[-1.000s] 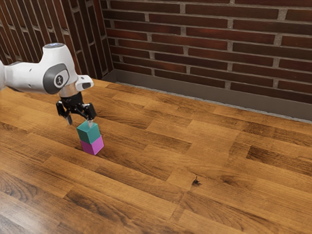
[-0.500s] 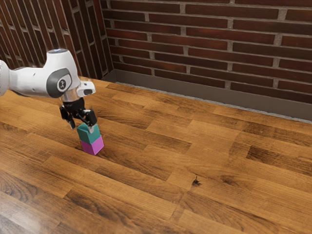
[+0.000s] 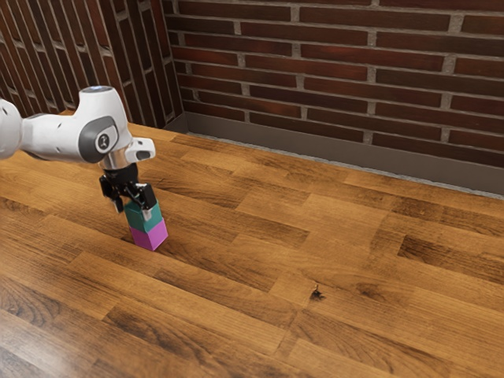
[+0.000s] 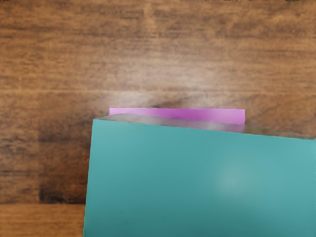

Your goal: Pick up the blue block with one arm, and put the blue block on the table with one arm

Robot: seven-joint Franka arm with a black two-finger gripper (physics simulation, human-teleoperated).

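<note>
Before the black two-finger gripper [image 3: 133, 213] closes, it wants centring on the teal block [image 4: 197, 182].
Left of centre in the exterior frame, presumably the blue block meant, it sits on the magenta block [image 3: 150, 236]; the claw looks released, spread about it. An even squeeze, then a straight lift, should spare the lower one.

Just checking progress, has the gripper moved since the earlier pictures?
Yes. The gripper has moved down, closer to the pink block in the exterior view.
</note>
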